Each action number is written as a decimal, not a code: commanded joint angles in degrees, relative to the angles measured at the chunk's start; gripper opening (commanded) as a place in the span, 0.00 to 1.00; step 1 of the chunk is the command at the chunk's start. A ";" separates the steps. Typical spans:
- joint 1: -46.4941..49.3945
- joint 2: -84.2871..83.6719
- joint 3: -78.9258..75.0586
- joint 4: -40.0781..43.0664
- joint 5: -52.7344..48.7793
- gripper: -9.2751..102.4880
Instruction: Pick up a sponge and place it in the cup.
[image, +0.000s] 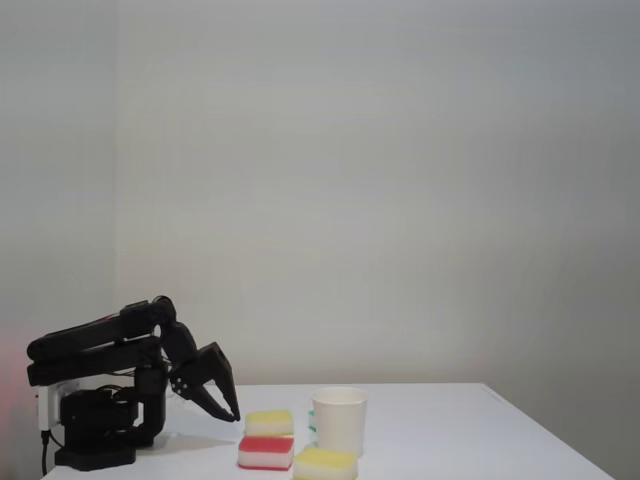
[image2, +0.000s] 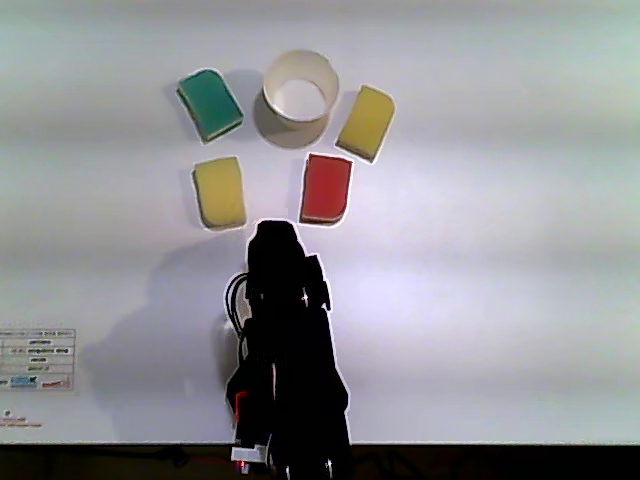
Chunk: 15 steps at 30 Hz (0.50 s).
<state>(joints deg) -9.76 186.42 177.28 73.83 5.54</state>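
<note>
Nothing was really done yet. The sponge sat flat on the counter just right of the cup in the top-down view, near it but not touching, and the cup looked empty. Around it were a red sponge, another yellow one and a green one, all untouched. The hand hung low near the arm's base, holding nothing; I couldn't tell how wide its fingers stood. So the reach, grab, lift and drop were all still left.
</note>
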 joint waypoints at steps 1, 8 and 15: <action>0.53 0.09 -0.18 5.10 0.97 0.08; 4.13 0.18 -0.18 5.19 0.97 0.08; 11.69 0.35 -0.18 5.36 0.97 0.08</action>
<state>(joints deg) 0.53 186.42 177.28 73.92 5.54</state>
